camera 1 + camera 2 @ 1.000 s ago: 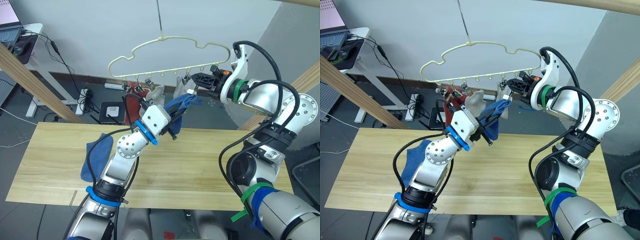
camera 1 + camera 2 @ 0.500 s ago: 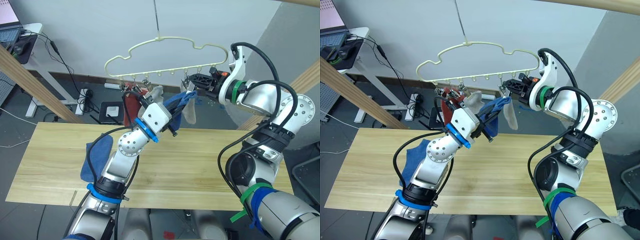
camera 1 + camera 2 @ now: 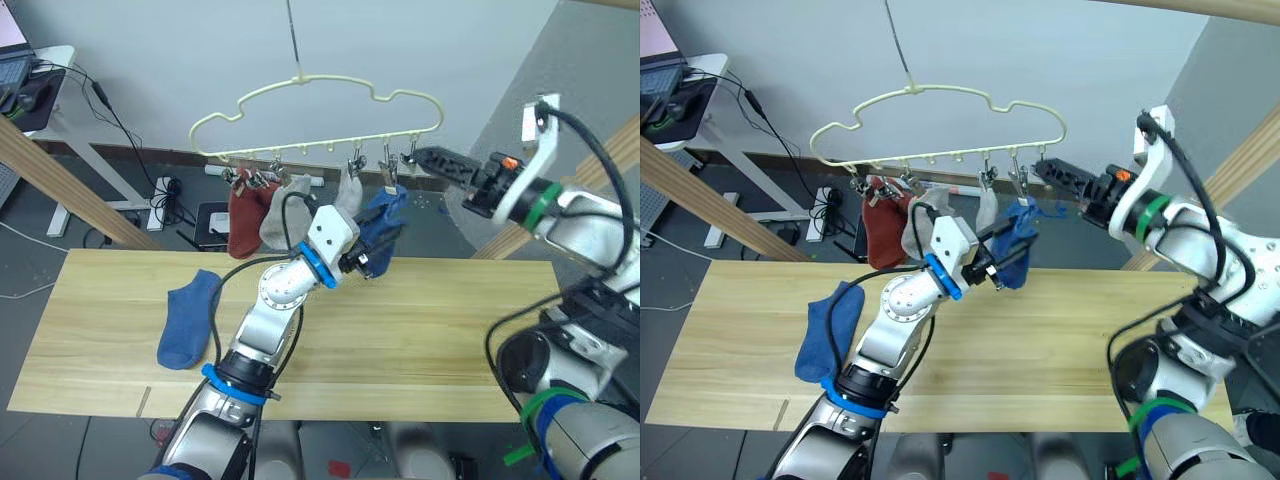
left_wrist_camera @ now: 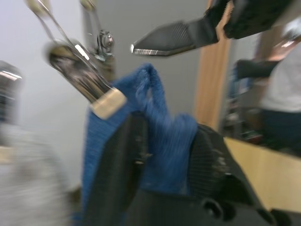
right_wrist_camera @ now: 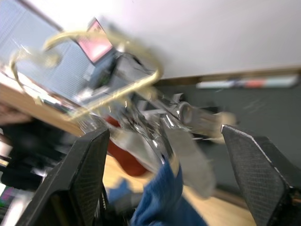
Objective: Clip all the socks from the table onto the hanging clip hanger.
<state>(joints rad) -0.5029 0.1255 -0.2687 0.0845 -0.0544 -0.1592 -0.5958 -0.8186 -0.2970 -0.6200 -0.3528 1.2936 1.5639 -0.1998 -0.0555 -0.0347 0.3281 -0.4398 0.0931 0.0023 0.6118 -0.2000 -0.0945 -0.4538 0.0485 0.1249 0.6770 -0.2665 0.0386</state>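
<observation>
Since a second ago my right gripper [image 3: 425, 155] has backed off from the clips to the right end of the clip hanger [image 3: 318, 110], and the blue sock [image 3: 381, 215] now hangs from the fifth clip [image 3: 386, 176]. My right fingers are spread wide apart with nothing between them. My left gripper [image 3: 375, 252], just below the hanger's row of clips, is opening around that sock's lower part.

Left of it on the hanger hang a rust red sock [image 3: 243, 213] and two light grey socks [image 3: 283, 208]. A second blue sock [image 3: 189, 319] lies flat on the table [image 3: 440, 320], below the hanger's left end.

Procedure, as I judge it: keep the sock slack, not tugged downward, while I open the left fingers; confirm the clip bites through the fabric edge; then lower the left arm toward the sock on the table.
</observation>
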